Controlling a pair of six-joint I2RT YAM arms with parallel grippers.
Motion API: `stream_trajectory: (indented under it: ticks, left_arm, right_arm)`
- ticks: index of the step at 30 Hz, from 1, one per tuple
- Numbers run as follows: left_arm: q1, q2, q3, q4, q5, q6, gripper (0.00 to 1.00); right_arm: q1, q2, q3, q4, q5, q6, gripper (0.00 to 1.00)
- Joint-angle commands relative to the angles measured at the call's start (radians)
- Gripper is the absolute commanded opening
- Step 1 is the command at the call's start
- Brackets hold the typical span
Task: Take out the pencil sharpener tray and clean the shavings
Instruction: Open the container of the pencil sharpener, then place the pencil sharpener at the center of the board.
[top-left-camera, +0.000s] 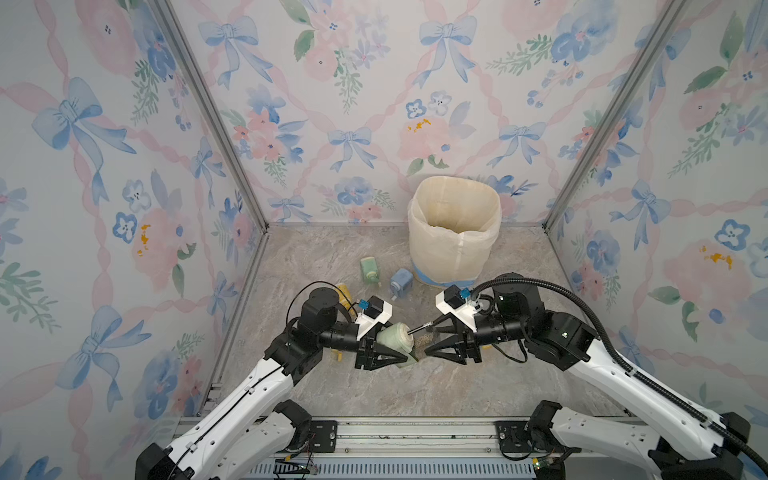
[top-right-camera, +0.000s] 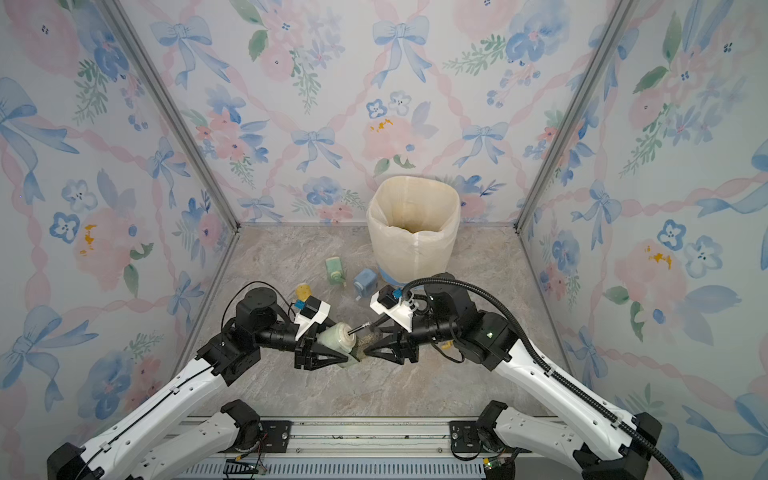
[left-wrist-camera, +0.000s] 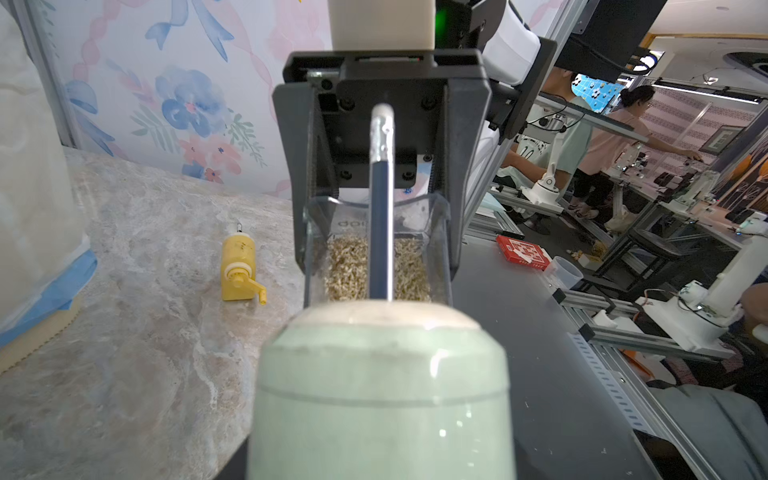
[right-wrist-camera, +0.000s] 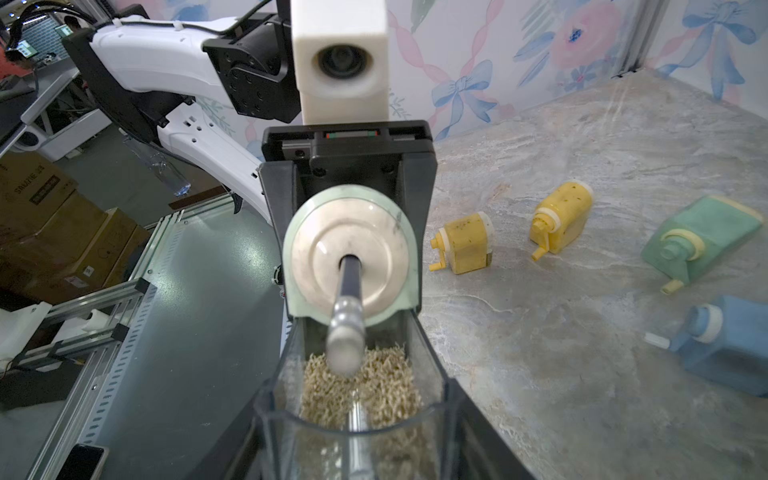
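- My left claw (top-left-camera: 394, 344) is pinching the pale green rounded plastic pencil sharpener (top-left-camera: 395, 334) at the front middle of the marbled tabletop (top-left-camera: 332, 257).
- A dark blue pencil with a silver ferrule (left-wrist-camera: 381, 208) sticks out of the sharpener's face, right over the tray. If I lift too early, I expect the tray to knock against it.
- The clear plastic tray (left-wrist-camera: 434, 226), heaped with tan shavings (left-wrist-camera: 347, 266), sits between the claws and looks only partly drawn out.
- My right claw (top-left-camera: 429, 337) is pinching its outer end. Slick walls could slip, and any tilt would dump shavings short of the cream bag-lined bin (top-left-camera: 449, 249).
- The tray's long axis runs across the table along the pencil, with the open side up and the free end rightward.
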Motion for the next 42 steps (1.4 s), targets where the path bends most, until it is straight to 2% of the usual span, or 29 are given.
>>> stream_trajectory:
  ticks: [1,10,11,15,26,33,42]
  left_arm:
    - [-0.004,-0.019,-0.002,0.009,-0.007,0.033,0.00]
    - [0.031,-0.051,0.026,0.009,-0.051,0.038,0.00]
    - [0.041,-0.055,0.031,0.010,-0.101,0.033,0.00]
    - [0.090,-0.054,0.059,0.009,-0.177,0.023,0.00]
    - [0.212,0.082,0.179,0.012,-0.485,-0.060,0.00]
    - [0.260,0.152,0.193,0.012,-0.662,-0.078,0.00]
    - [0.371,0.297,0.216,0.012,-0.964,-0.088,0.00]
  right_arm:
    - [-0.030,-0.034,0.011,-0.015,0.003,0.037,0.54]
    - [-0.061,-0.068,0.007,-0.040,0.003,0.044,0.54]
    - [-0.060,-0.071,0.003,-0.041,0.005,0.046,0.54]
    - [-0.064,-0.078,-0.007,-0.039,0.016,0.051,0.54]
    - [-0.052,-0.013,-0.025,0.107,0.001,0.113,0.53]
    - [-0.048,0.037,0.009,0.138,0.002,0.110,0.55]
    - [-0.055,0.134,0.105,0.185,0.030,0.118,0.55]
